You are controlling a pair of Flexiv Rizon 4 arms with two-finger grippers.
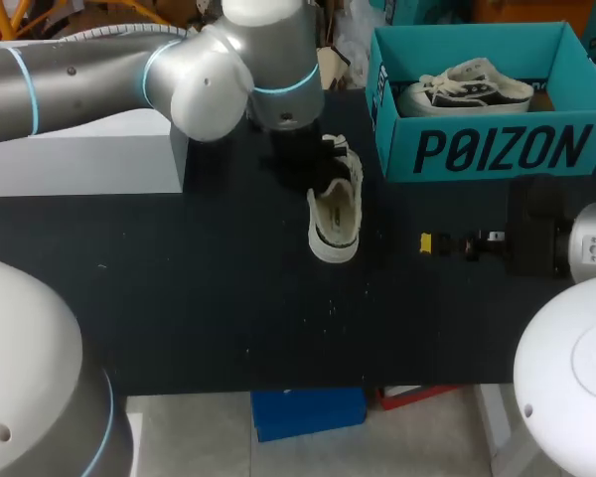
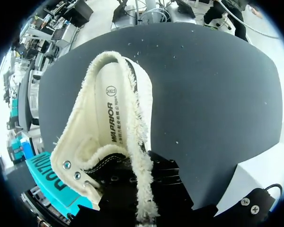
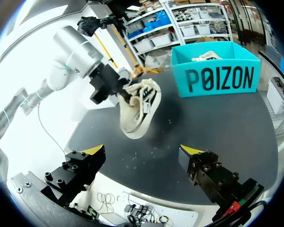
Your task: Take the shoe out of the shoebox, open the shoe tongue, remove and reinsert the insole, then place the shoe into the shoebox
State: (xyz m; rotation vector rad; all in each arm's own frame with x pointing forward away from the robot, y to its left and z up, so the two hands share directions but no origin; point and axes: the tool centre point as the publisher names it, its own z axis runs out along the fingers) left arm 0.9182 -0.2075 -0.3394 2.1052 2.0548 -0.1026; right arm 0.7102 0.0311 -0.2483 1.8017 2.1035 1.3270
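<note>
Cream fleece, shaggy and frayed at the edges, all round the mouth of the shoe [image 2: 137, 156], with a smooth, pale insole [image 2: 111, 118] bearing dark print deep inside and black canvas with small metal eyelets at the laced part. Held tilted, heel down and toe up, over the middle of the dark matte table [image 1: 179, 298], thick off-white rubber sole turned outward; hard to tell whether the heel touches the surface. Clamped at the black upper by the left gripper [image 3: 124, 96], closed on the shoe, its fingertips buried in fabric and unseen from its own wrist camera. Well apart from the shoebox [image 1: 477, 149]: teal cardboard, rectangular, open-topped, bold dark lettering along the long wall, at the table's far right corner. Inside it, a second shoe [image 1: 467, 91], white with dark trim, lying on its side. Spread wide with nothing between: the right gripper [image 3: 142, 150], blocky black fingers ending in wedge-shaped yellow tips, well above the table's right side and pointed toward the held shoe. At the far left, a plain white block [image 1: 79, 164], flat-faced and sharp-cornered, beside the left arm.
</note>
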